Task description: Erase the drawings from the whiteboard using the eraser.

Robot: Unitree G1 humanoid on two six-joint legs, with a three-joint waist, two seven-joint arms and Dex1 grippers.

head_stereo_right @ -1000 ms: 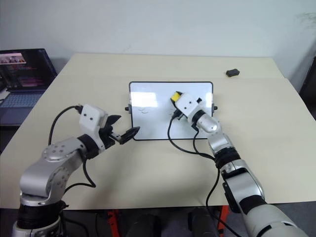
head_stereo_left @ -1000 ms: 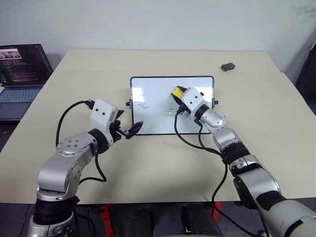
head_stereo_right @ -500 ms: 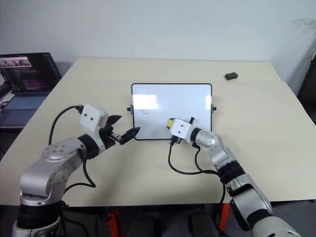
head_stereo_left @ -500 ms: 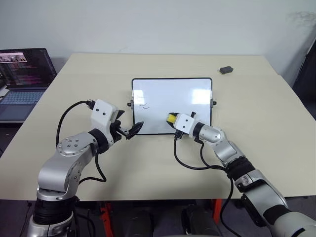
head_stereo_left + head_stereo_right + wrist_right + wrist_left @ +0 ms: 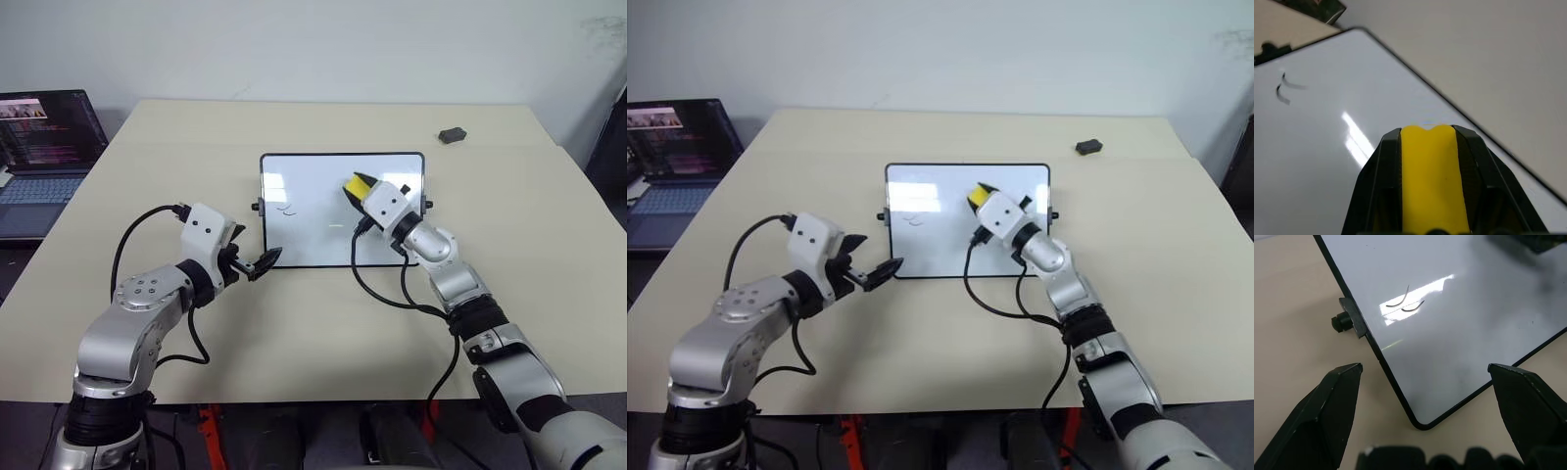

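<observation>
1. We see the small oblong yellow eraser clamped between the black fingers of the right gripper, over the right half of the glossy white rectangular whiteboard with its thin black frame.
2. The whiteboard stands tilted near the middle of the beige desk, closer to the far edge.
3. Two short black marker squiggles, the drawings, sit on the board's left half (a small pale glint shows nearer the centre).
4. The left gripper hovers by the board's near-left corner, fingers spread apart, holding nothing.
5. A small dark grey lump rests near the desk's far-right corner.
6. An open laptop stands beyond the left edge.
</observation>
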